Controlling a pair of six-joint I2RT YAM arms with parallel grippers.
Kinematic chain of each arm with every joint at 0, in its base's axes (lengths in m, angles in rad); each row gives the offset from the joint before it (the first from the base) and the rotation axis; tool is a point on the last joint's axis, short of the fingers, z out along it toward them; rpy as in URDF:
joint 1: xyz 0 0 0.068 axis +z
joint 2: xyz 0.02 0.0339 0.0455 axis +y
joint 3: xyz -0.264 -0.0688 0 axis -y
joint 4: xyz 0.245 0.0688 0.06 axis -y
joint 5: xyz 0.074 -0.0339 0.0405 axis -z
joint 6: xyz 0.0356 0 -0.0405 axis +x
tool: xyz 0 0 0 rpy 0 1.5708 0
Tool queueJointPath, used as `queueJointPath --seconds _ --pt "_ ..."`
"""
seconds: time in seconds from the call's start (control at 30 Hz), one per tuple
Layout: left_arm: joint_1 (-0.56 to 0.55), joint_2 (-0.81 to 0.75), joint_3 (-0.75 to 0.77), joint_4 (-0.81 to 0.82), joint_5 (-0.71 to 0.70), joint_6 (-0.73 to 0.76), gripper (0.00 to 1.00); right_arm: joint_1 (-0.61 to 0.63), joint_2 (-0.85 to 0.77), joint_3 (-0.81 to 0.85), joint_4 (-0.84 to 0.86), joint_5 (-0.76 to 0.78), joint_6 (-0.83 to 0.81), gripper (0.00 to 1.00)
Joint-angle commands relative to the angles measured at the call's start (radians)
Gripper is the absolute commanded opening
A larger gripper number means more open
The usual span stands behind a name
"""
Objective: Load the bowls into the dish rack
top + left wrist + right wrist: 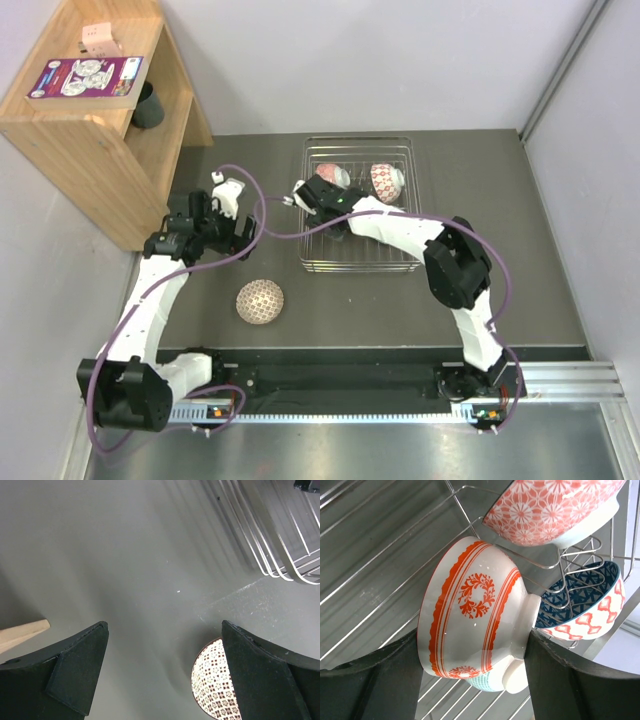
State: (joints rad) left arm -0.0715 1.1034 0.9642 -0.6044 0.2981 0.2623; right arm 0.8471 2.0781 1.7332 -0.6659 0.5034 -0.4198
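Note:
The silver wire dish rack (395, 255) stands at mid-table. My right gripper (312, 196) is inside its left end, shut on a white bowl with red-orange floral bands (470, 615), one finger at the rim and one at the foot. A mint green bowl (492, 682) shows just behind it. A coral-patterned bowl (550, 505) and a bowl with a blue inside (585, 605) stand on edge among the tines. The beige-brown mesh bowl (260, 301) stands upright on the table, also in the left wrist view (212, 685). My left gripper (164, 627) is open and empty above the table, left of the rack.
A wooden shelf (90, 110) stands at the back left, with a dark cup (148, 105) inside it and a booklet (85, 77) on top. Purple cables (255, 200) loop between the arms. A wall runs along the right side.

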Motion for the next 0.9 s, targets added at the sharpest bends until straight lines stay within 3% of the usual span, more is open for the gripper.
queueJointPath --seconds 0.0,0.07,0.1,0.27,0.6,0.87 --pt "0.012 -0.017 -0.012 0.054 0.024 -0.011 0.99 0.041 0.03 0.065 0.019 -0.009 -0.005 0.22" --pt "0.015 -0.019 -0.013 0.054 0.029 -0.012 0.99 0.049 0.034 0.069 0.011 -0.028 -0.001 0.33" --pt "0.016 -0.019 -0.013 0.055 0.03 -0.011 0.99 0.049 0.037 0.074 0.006 -0.037 0.003 0.43" --pt "0.025 -0.02 -0.013 0.055 0.036 -0.012 0.99 0.049 0.046 0.088 -0.012 -0.084 0.012 0.46" --pt "0.039 -0.027 -0.016 0.052 0.053 -0.012 0.99 0.049 0.063 0.094 -0.021 -0.115 0.019 0.93" --pt "0.047 -0.025 -0.018 0.051 0.062 -0.009 0.99 0.049 0.068 0.098 -0.032 -0.141 0.013 1.0"
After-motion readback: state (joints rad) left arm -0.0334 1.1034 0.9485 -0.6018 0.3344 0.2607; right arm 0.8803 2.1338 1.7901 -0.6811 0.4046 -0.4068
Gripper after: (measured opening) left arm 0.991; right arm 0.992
